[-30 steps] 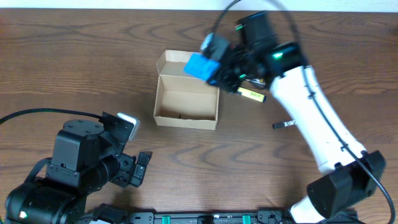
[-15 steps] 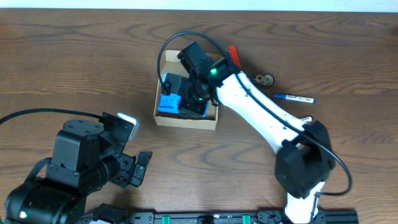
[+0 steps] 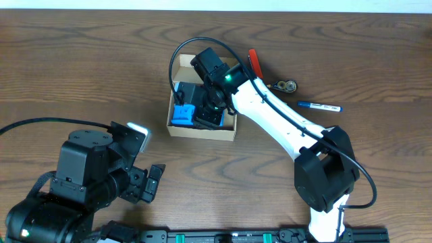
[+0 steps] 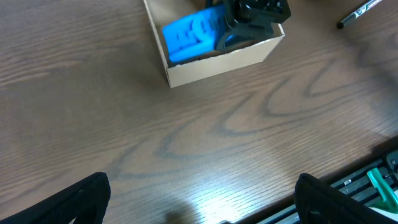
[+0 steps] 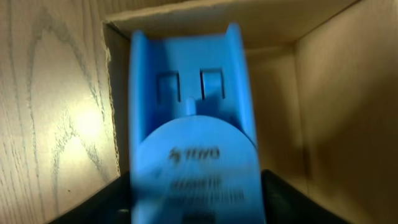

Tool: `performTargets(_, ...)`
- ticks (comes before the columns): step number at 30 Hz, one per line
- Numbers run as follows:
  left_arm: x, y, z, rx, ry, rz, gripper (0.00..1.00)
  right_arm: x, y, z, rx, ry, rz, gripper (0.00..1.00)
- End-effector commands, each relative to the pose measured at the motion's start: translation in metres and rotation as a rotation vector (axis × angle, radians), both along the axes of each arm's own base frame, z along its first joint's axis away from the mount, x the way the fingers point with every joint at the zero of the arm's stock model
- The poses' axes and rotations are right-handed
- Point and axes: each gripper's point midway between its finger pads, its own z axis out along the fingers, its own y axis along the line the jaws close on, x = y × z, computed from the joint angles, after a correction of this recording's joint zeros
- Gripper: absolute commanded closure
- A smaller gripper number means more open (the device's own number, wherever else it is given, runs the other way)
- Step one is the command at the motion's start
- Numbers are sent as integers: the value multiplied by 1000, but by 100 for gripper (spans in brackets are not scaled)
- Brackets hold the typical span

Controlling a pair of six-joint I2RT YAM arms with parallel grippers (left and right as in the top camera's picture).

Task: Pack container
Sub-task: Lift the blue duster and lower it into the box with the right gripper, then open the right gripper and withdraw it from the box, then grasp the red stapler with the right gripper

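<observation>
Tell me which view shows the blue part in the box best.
Right wrist: the blue part is large in mid-frame, showing its slots and printed round face, though blurred. Overhead shows only a small blue patch inside the box. Left wrist shows it small, near the top edge.

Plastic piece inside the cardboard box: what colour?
The plastic piece is bright blue; best in right wrist view.
</observation>
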Motion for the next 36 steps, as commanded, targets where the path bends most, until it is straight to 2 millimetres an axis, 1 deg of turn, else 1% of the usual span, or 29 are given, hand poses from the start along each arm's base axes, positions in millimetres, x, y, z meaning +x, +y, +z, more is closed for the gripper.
performTargets(1,0,-1,4,-8,-9,-8,5,-2,2,-3,13,15,16,29)
performTargets(4,0,-1,4,-8,-9,-8,5,-1,1,-3,12,17,11,27)
performTargets(8,0,-1,4,-8,-9,-8,5,0,-3,3,6,7,-2,28)
performTargets(11,0,-1,4,-8,-9,-8,5,5,-10,24,-6,-54,-27,31)
performTargets(13,0,-1,4,-8,-9,-8,5,11,-16,44,-2,-108,-68,31)
performTargets(14,0,-1,4,-8,-9,-8,5,16,-21,57,6,-143,-93,31)
performTargets(16,0,-1,4,-8,-9,-8,5,25,-32,78,21,-202,-140,30)
performTargets(17,0,-1,4,-8,-9,-8,5,33,-41,93,35,-239,-187,29)
performTargets(18,0,-1,4,-8,-9,-8,5,38,-48,100,44,-258,-218,28)
performTargets(19,0,-1,4,-8,-9,-8,5,47,-58,109,55,-280,-267,28)
performTargets(20,0,-1,4,-8,-9,-8,5,55,-69,115,64,-294,-312,27)
performTargets(21,0,-1,4,-8,-9,-8,5,67,-84,120,76,-301,-380,25)
performTargets(22,0,-1,4,-8,-9,-8,5,76,-97,121,84,-299,-436,24)
performTargets(25,0,-1,4,-8,-9,-8,5,102,-140,116,96,-266,-624,24)
performTargets(27,0,-1,4,-8,-9,-8,5,118,-167,106,99,-238,-739,23)
performTargets(29,0,-1,4,-8,-9,-8,5,129,-185,94,96,-213,-808,23)
performTargets(32,0,-1,4,-8,-9,-8,5,143,-201,70,79,-173,-873,23)
performTargets(36,0,-1,4,-8,-9,-8,5,157,-202,34,64,-128,-915,23)
